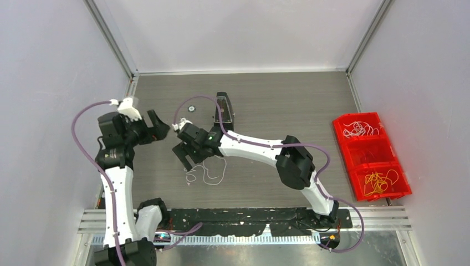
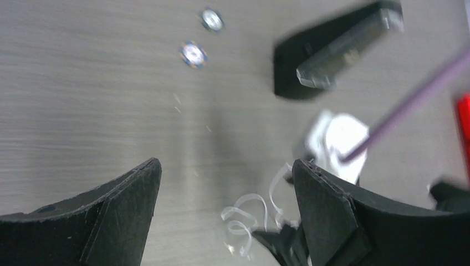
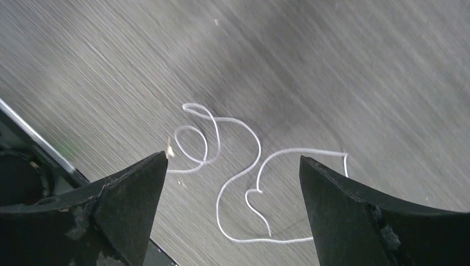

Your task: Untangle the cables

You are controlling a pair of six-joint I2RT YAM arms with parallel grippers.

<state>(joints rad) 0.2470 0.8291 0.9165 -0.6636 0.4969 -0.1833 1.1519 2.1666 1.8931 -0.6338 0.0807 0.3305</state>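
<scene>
A thin white cable [image 1: 206, 175] lies in loose loops on the grey table, near the front middle. It shows clearly in the right wrist view [image 3: 244, 166] and blurred in the left wrist view [image 2: 252, 213]. My right gripper [image 1: 187, 157] hovers just above and to the left of the loops, open and empty, with the cable between its fingers in its own view [image 3: 233, 183]. My left gripper [image 1: 158, 126] is open and empty, raised at the left and pointing towards the right arm [image 2: 227, 188].
A black stand [image 1: 224, 109] with a clear top sits at the table's middle back, with a small round disc [image 1: 192, 108] to its left. A red three-compartment bin [image 1: 370, 155] at the right holds white and yellow cables. Walls enclose the table.
</scene>
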